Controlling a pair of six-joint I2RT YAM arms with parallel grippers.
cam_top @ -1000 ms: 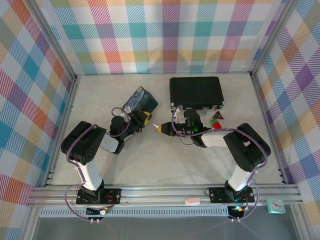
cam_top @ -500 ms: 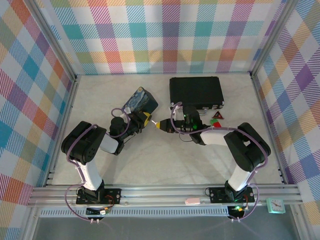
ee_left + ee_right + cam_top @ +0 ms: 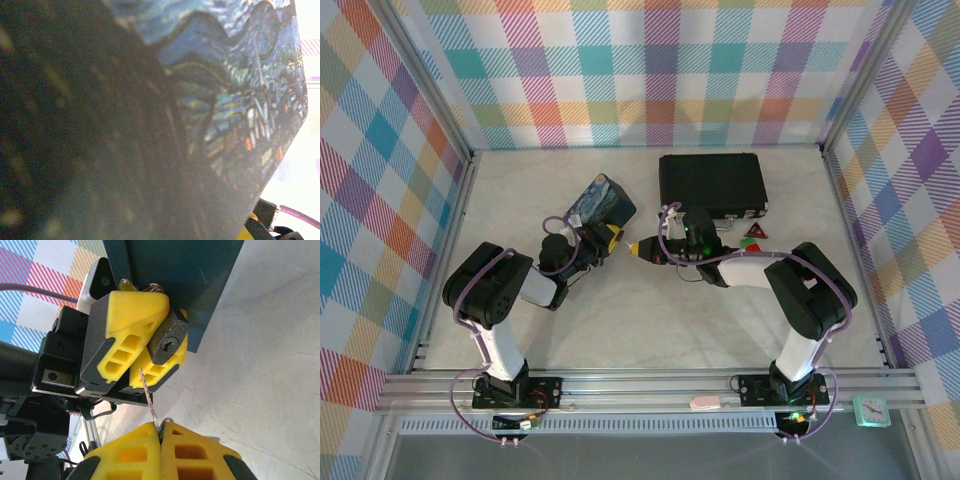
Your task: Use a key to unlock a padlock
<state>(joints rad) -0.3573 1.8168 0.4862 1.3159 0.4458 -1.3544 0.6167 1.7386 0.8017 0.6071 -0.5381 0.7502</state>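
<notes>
The small dark padlock (image 3: 169, 342) sits clamped between the yellow fingers (image 3: 132, 315) of my left gripper (image 3: 609, 238), keyhole facing the right wrist camera. It is pressed against the blue painted tin (image 3: 601, 203). My right gripper (image 3: 161, 432) is shut on the thin silvery key (image 3: 148, 397). The key's blade points up toward the padlock. Its tip lies just below and left of the keyhole, over the left gripper's lower finger and outside the lock. In the top view my right gripper (image 3: 641, 248) is a short gap to the right of the left one.
A large black case (image 3: 712, 185) lies at the back, behind my right arm. Small red and green blocks (image 3: 753, 233) sit beside its front right corner. The tin (image 3: 225, 100) looms very close in the left wrist view. Checked walls enclose the table on three sides.
My right gripper with the key has shifted slightly toward the back and closer to the left gripper. The left arm and the padlock have stayed put.
</notes>
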